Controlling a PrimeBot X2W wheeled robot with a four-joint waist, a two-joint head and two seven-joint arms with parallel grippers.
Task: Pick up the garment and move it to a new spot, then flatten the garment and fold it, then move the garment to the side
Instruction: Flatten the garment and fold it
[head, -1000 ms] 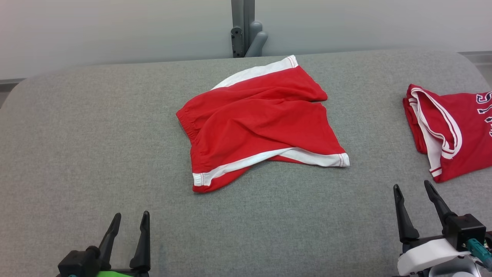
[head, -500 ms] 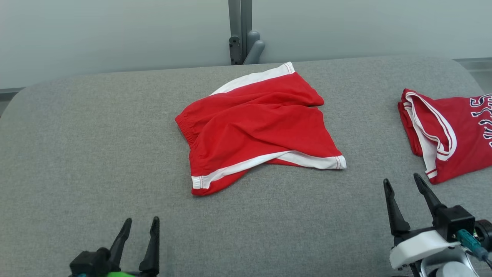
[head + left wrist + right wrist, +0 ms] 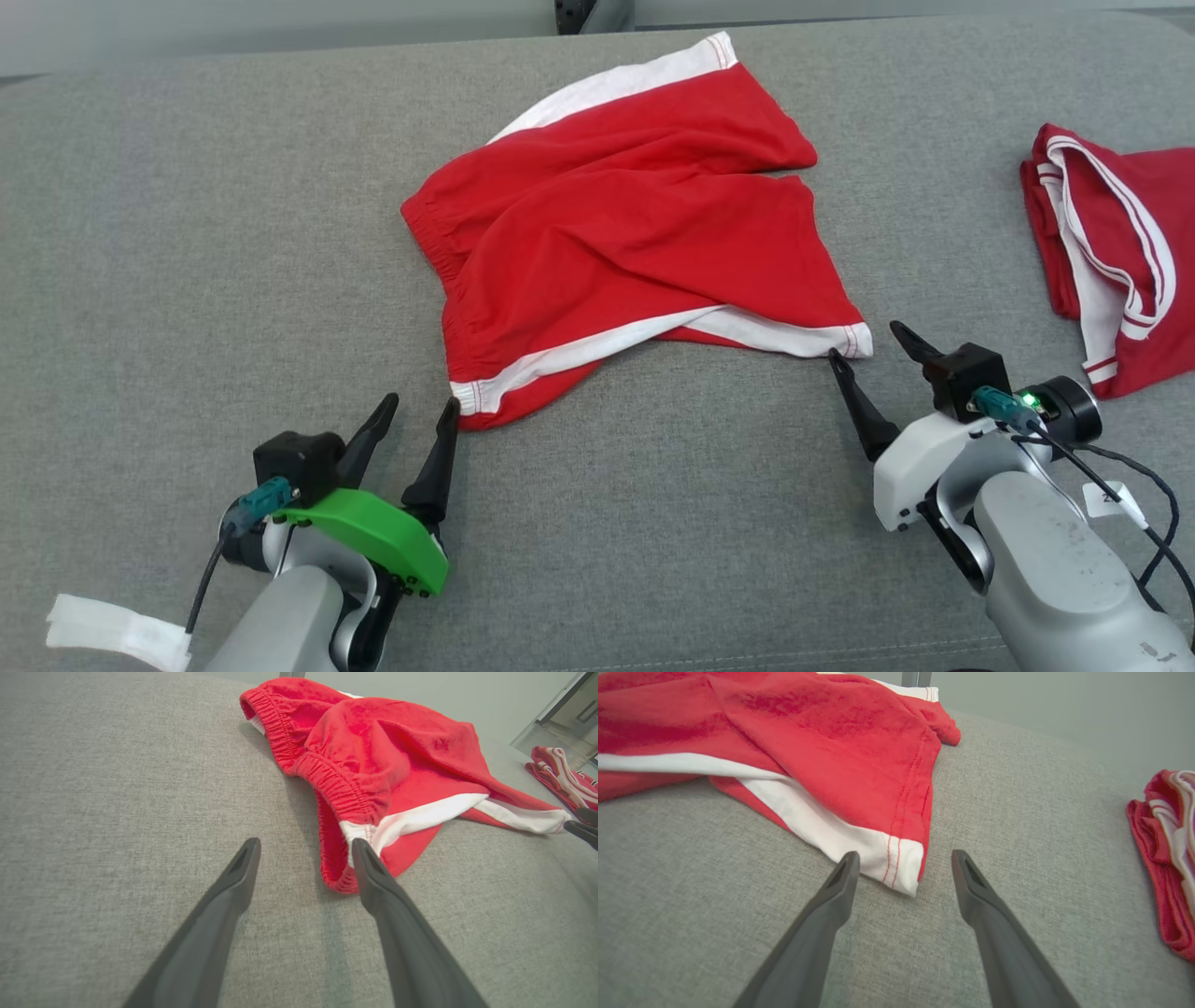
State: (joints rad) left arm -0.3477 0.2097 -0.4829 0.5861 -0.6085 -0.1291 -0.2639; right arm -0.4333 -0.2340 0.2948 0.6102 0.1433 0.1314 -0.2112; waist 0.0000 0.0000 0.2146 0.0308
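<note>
Red shorts with white trim [image 3: 635,233] lie rumpled on the grey fabric table [image 3: 187,233], the elastic waistband to the left. My left gripper [image 3: 420,403] stands open at the shorts' near left corner [image 3: 355,835], its right finger against the hem. At the near right white corner [image 3: 896,868] my right gripper [image 3: 864,341] is open too, the corner lying just ahead of its fingertips. Neither gripper holds cloth.
A second red garment with white stripes [image 3: 1111,252] lies at the table's right edge, also seen as the striped garment [image 3: 1167,858] in the right wrist view. A grey post [image 3: 588,14] stands behind the table. Bare grey surface stretches to the left and front.
Both arms have reached forward to the shorts' near corners. The head camera has tipped down and closer, so the whole picture shifted. The shorts lie as before.
</note>
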